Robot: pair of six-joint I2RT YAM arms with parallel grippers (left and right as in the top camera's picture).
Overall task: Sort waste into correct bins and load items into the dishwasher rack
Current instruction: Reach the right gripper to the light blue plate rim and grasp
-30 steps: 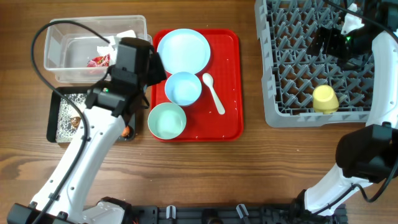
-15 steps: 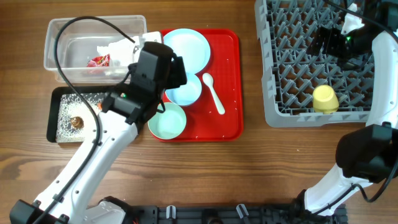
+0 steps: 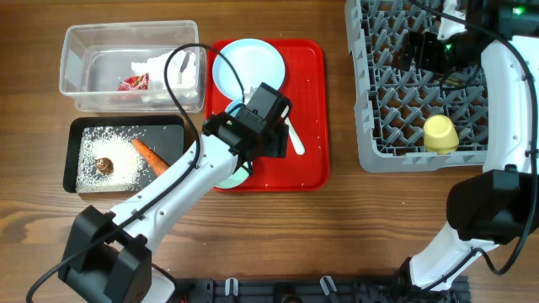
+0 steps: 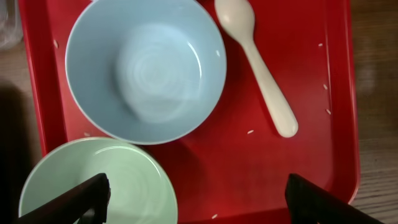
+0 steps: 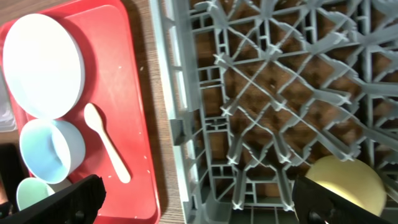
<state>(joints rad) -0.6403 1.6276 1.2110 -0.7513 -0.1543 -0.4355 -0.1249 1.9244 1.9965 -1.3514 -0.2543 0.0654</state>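
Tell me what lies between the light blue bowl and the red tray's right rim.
The white spoon, lying on the red tray beside the light blue bowl; the left wrist view shows it.

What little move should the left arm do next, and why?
Probably lower the open left gripper toward the near rim of the light blue bowl. It hovers empty over the red tray, the bowl lies just ahead of its fingers, and only the yellow cup sits in the dishwasher rack.
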